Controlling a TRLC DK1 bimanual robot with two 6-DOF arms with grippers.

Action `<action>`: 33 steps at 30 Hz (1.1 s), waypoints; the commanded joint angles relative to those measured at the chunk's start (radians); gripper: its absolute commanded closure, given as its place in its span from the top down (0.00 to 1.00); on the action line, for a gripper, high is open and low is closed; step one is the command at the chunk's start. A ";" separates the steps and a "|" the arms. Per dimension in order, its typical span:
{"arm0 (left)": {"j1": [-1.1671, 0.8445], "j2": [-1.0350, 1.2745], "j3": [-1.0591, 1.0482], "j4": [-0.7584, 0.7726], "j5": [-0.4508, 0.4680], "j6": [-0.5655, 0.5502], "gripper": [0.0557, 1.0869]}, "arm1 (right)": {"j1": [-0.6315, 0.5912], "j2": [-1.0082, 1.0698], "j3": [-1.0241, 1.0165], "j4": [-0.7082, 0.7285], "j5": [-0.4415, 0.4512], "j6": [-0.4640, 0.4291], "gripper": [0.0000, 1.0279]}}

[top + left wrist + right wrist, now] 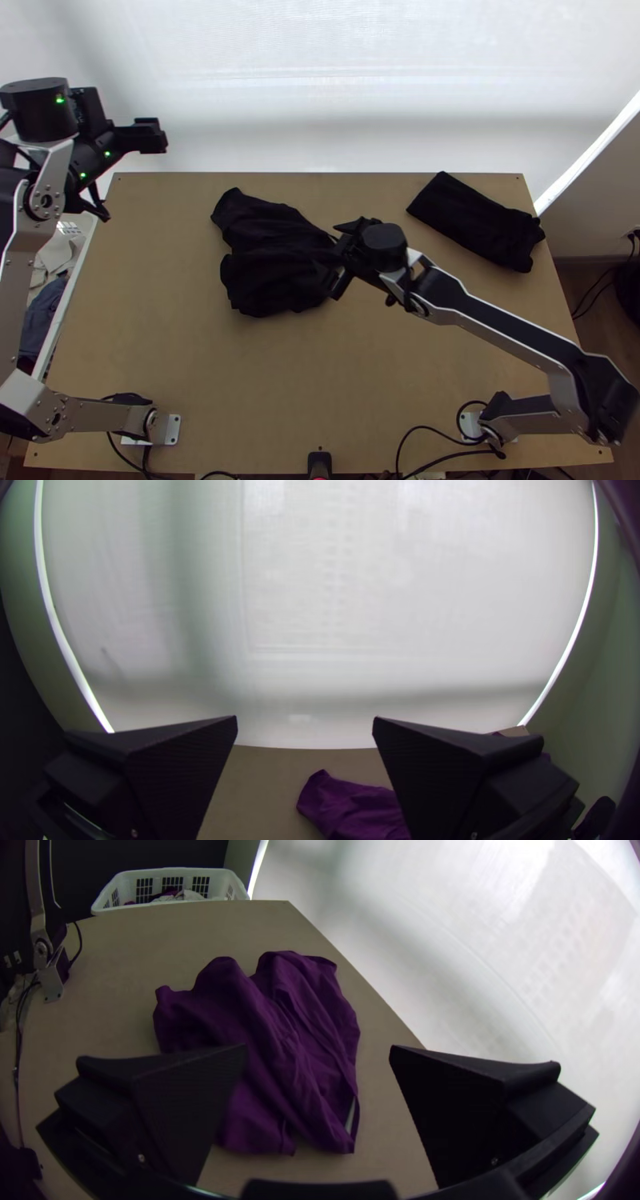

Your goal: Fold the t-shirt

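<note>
At the far left, the left gripper [152,136] is hanging just outside the far left corner of the wooden table [176,360], its fingers standing wide apart with nothing between them. Beside the table's left edge, a white basket [167,869] is holding pale and dark clothes [44,312]. Left of the table's middle, toward the far side, the dark t-shirt [268,256] is lying loosely bunched, its surface rumpling into ridges and its outline running uneven. At the t-shirt's right side, the right gripper [335,260] is hovering with its fingers spread well apart, one toward the far edge and one toward the near edge, and is pinching no cloth; whether it is touching the t-shirt, one cannot tell. Near the far right corner, a second dark cloth [476,220] is lying slantwise in a compact, oblong shape, its right end puckering slightly.
</note>
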 commanded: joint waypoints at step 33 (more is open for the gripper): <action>0.079 -0.092 -0.122 0.028 0.024 0.017 0.96 | -0.039 0.636 0.585 -0.297 -0.136 0.218 0.81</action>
